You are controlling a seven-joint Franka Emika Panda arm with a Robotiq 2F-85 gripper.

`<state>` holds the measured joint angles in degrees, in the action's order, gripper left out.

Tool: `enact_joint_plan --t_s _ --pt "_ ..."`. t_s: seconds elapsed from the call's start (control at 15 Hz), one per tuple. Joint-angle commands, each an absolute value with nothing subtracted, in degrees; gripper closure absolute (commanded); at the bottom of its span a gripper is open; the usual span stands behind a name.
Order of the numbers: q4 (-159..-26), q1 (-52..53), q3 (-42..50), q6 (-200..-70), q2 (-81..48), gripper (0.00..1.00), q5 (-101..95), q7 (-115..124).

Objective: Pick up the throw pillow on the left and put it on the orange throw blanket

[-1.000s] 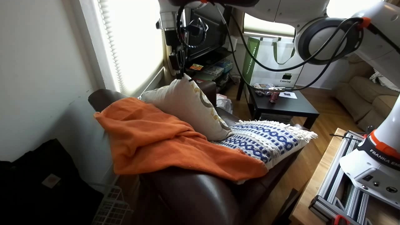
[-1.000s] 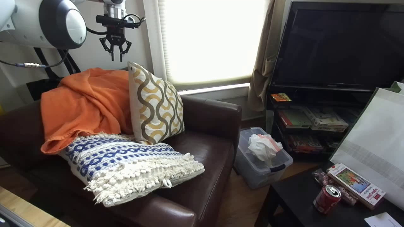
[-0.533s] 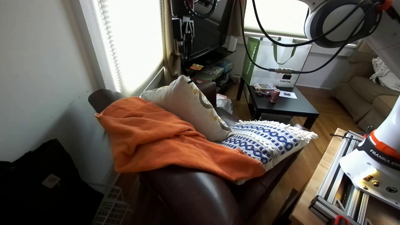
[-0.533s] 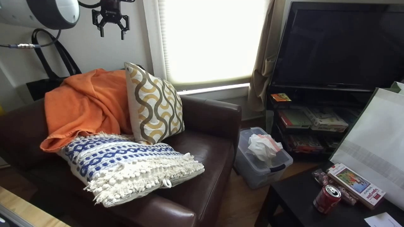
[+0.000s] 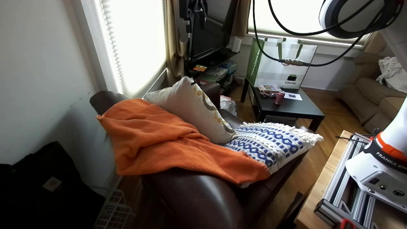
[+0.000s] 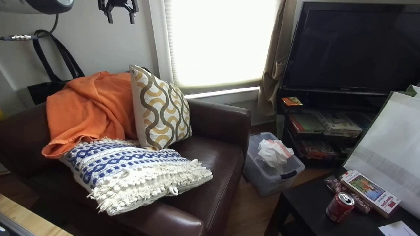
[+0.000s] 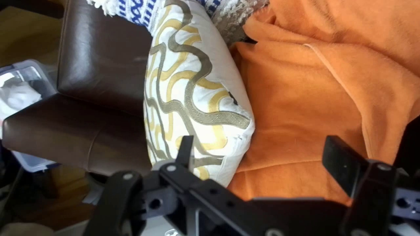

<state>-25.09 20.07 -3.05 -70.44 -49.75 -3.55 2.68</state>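
The throw pillow (image 6: 160,111), pale with wavy brown and yellow bands, stands on edge in the armchair, its plain back leaning against the orange throw blanket (image 6: 88,101). In another exterior view that pale back of the pillow (image 5: 187,109) faces the camera, beside the rumpled blanket (image 5: 152,143). High above both hangs my gripper (image 6: 121,22), jaws wide apart and nothing between them. From the wrist view, the pillow's upper corner (image 7: 229,131) lies below the left finger, and blanket (image 7: 305,98) shows below the gap of the gripper (image 7: 259,141).
A white-and-blue fringed pillow (image 6: 131,170) lies flat on the seat of the dark leather armchair (image 6: 216,157), touching the patterned pillow. Behind are a bright window (image 6: 220,42) and a television (image 6: 354,46). A clear bin (image 6: 272,177) and black table (image 6: 305,203) stand beside the chair.
My gripper has risen away from the pillow's top corner, and its fingers have spread from partly open to wide apart. The pillow's top has tipped slightly towards the blanket.
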Motion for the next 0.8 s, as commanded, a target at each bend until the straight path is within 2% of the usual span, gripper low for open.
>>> enact_joint_plan --t_s 0.0,0.33,0.73 --pt "-25.4 20.2 -2.3 -71.9 -48.1 0.0 -4.9 0.3" --pt "-25.4 17.2 -5.0 -76.0 -48.3 0.0 -0.3 -1.9" --pt "-25.9 16.8 -4.1 -75.9 -48.0 0.0 -0.8 -1.3"
